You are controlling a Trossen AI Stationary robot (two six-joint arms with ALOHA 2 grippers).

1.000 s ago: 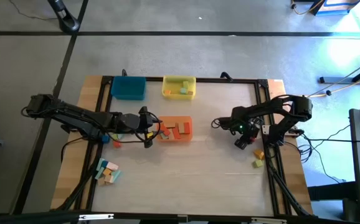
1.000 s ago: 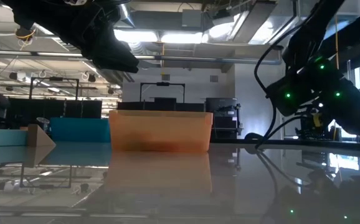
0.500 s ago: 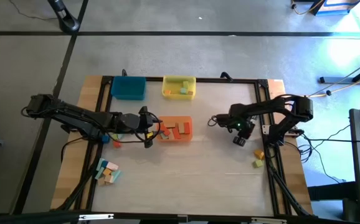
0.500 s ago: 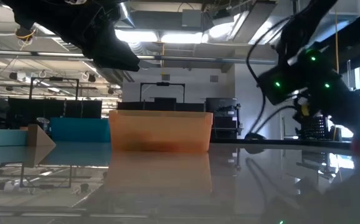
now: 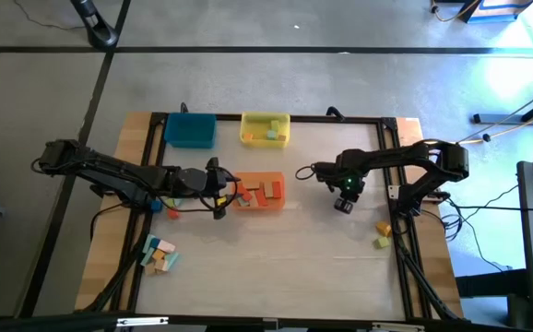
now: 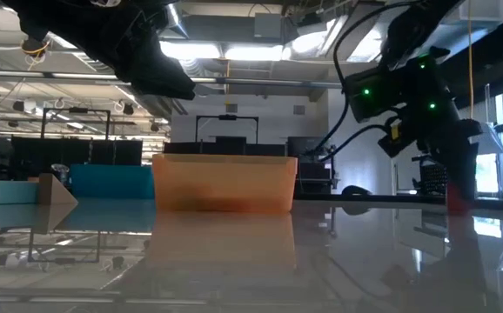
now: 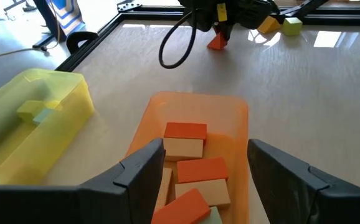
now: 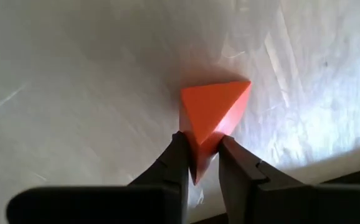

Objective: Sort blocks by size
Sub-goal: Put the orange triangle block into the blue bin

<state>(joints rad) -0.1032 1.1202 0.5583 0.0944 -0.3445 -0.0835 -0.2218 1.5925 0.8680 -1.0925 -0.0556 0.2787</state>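
now right gripper (image 8: 198, 163) pinches orange triangular block (image 8: 214, 112).

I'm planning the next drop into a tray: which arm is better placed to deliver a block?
Right. The right gripper already pinches an orange triangular block above the table, while the left gripper hovers open and empty over the orange tray.

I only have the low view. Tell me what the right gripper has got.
Observer: The right gripper is shut on an orange triangular block.
Operator: Report the left gripper.
Observer: The left gripper hangs open over the orange tray.
Operator: Give me the tray's contents.
Observer: Several orange and plain wood blocks lie inside it.
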